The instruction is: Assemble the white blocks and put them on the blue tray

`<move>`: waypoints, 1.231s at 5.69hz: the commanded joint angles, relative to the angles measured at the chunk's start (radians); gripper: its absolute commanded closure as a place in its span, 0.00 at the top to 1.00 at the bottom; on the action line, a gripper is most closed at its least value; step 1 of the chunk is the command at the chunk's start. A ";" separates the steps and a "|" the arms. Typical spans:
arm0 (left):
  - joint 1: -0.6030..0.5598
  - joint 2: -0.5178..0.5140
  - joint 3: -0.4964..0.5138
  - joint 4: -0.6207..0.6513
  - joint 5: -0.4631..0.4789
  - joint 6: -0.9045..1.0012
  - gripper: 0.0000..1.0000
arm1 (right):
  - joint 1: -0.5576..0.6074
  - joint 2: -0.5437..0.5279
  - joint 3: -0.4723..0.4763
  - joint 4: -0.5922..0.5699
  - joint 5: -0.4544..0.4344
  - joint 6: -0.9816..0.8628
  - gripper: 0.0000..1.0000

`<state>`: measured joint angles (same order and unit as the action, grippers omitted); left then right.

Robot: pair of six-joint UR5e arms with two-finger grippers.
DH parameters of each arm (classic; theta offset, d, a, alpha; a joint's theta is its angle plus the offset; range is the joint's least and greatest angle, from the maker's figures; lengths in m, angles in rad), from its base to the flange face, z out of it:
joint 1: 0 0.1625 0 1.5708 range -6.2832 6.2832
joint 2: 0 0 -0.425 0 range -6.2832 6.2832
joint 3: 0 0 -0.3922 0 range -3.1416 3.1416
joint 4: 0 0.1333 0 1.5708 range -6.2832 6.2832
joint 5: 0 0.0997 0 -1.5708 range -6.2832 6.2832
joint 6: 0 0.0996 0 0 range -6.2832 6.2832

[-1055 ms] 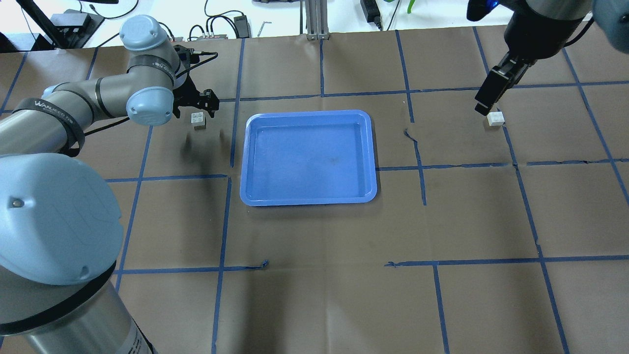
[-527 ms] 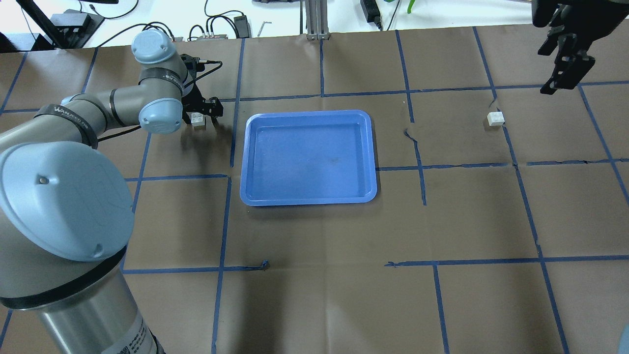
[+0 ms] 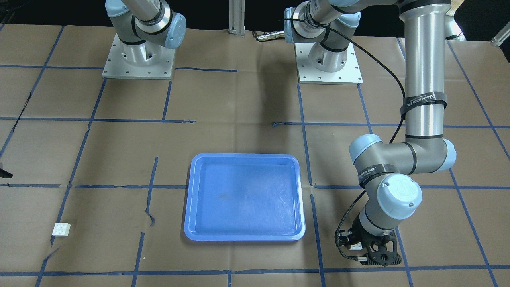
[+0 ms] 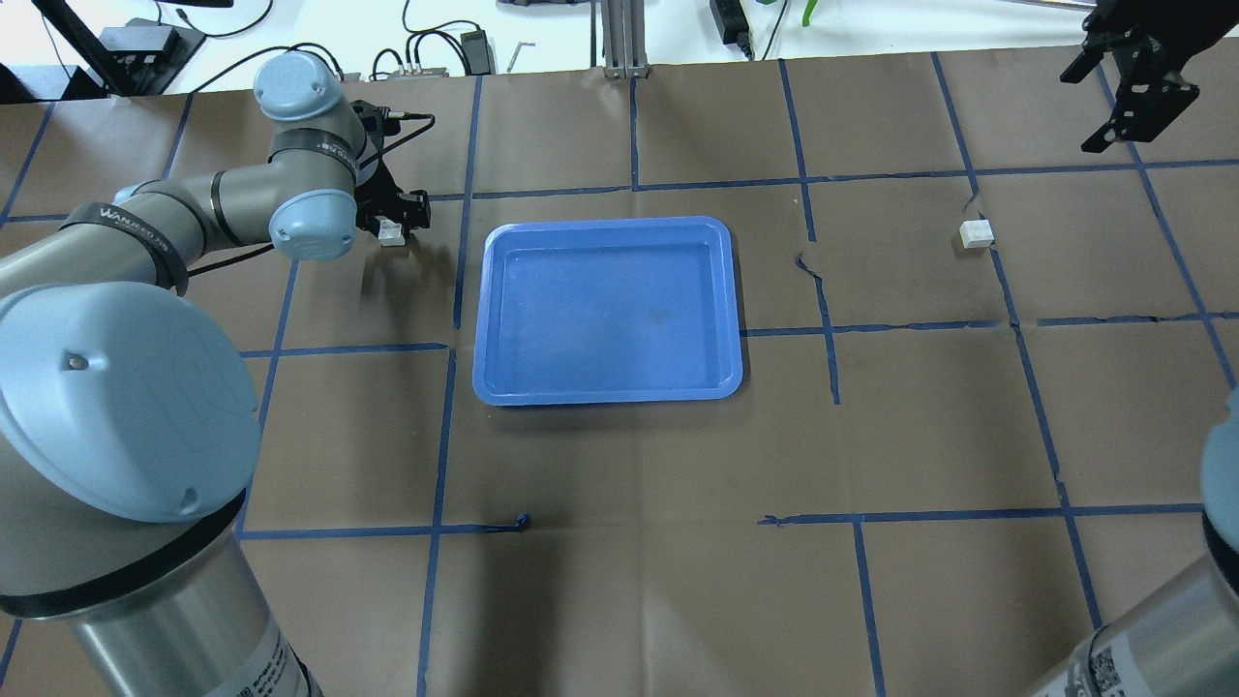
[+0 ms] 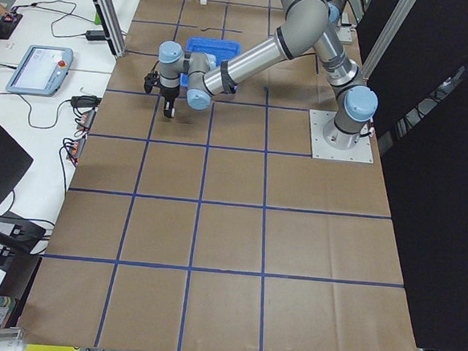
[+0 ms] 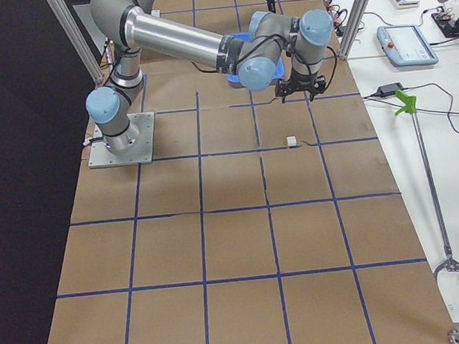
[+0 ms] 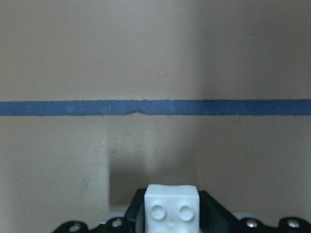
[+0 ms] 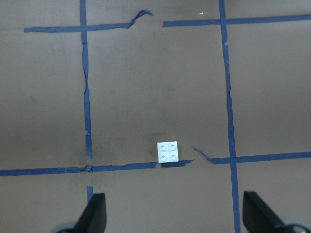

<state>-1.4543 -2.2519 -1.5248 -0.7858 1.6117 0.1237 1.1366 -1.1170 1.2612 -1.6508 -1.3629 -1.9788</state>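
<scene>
One white block point(image 7: 171, 206) sits between the fingers of my left gripper point(image 4: 394, 219), which is shut on it just left of the blue tray point(image 4: 481, 319). That block also shows in the overhead view point(image 4: 392, 230). The other white block point(image 4: 976, 233) lies alone on the paper far to the tray's right, and shows in the front view point(image 3: 61, 229) and the right wrist view point(image 8: 168, 151). My right gripper point(image 8: 175, 216) is open and empty, high above and behind that block. The tray point(image 3: 187, 207) holds nothing.
The table is covered in brown paper with a grid of blue tape lines point(image 4: 631, 187). Cables and power bricks point(image 4: 474, 44) lie beyond the table's far edge. The arm bases point(image 3: 137, 59) stand at the robot's side.
My left gripper has come down around the left white block and shut on it. My right gripper has sunk a little and pulled back from the right white block, which stays put.
</scene>
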 commanded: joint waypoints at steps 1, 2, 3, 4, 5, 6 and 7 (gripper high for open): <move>-0.026 0.062 -0.026 -0.021 -0.025 0.028 0.06 | -0.090 0.127 0.004 0.014 0.145 -0.115 1.00; -0.113 0.142 -0.044 -0.077 -0.030 0.125 0.06 | -0.100 0.179 0.032 0.013 0.162 -0.191 1.00; -0.198 0.210 -0.064 -0.130 -0.029 0.155 0.06 | -0.101 0.190 0.079 -0.004 0.168 -0.195 1.00; -0.284 0.221 -0.111 -0.124 -0.023 0.198 0.06 | -0.101 0.193 0.105 -0.012 0.241 -0.195 1.00; -0.373 0.206 -0.133 -0.127 -0.019 0.297 0.06 | -0.101 0.206 0.115 -0.044 0.281 -0.193 1.00; -0.426 0.177 -0.138 -0.122 -0.004 0.450 0.06 | -0.101 0.256 0.121 -0.111 0.281 -0.196 1.00; -0.440 0.167 -0.140 -0.118 0.028 0.669 0.06 | -0.101 0.275 0.121 -0.139 0.280 -0.196 1.00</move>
<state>-1.8675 -2.0716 -1.6605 -0.9074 1.6141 0.6041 1.0355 -0.8661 1.3798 -1.7551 -1.0852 -2.1745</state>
